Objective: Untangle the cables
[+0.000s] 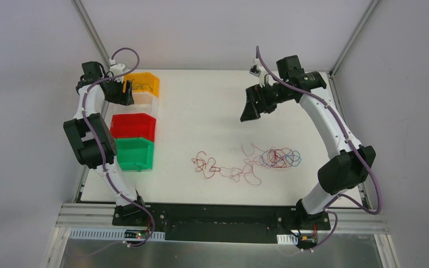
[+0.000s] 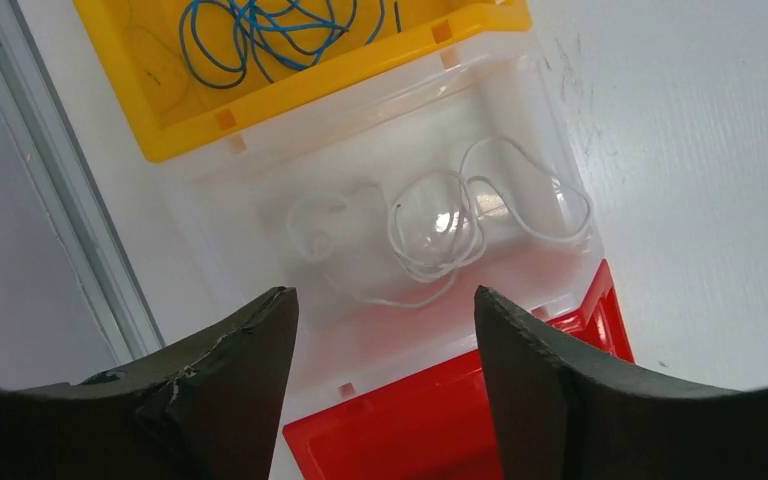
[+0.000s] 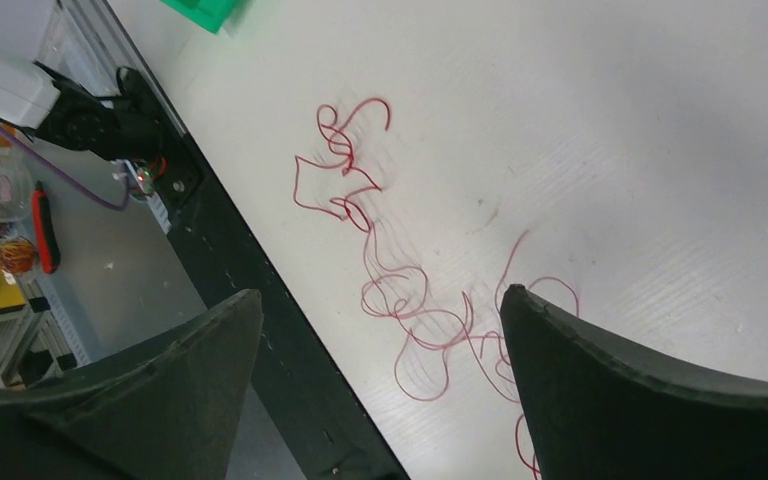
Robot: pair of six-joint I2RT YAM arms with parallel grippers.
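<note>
A tangle of thin red, blue and purple cables [image 1: 276,157] lies on the white table, with loose red loops [image 1: 208,165] trailing to its left. The red loops also show in the right wrist view [image 3: 360,190]. My right gripper [image 1: 252,111] is open and empty, held above the table behind the tangle; its fingers [image 3: 600,370] frame the red loops from high up. My left gripper [image 1: 127,94] is open and empty over the bins at the far left; in the left wrist view [image 2: 385,300] it hangs above a clear bin [image 2: 260,190] holding a white cable [image 2: 440,230].
A row of bins stands at the left: yellow [image 1: 152,82] holding a blue cable [image 2: 260,30], clear [image 1: 145,100], red [image 1: 134,125] and green [image 1: 135,153]. The table's near edge and black base rail [image 3: 250,290] lie close to the red loops.
</note>
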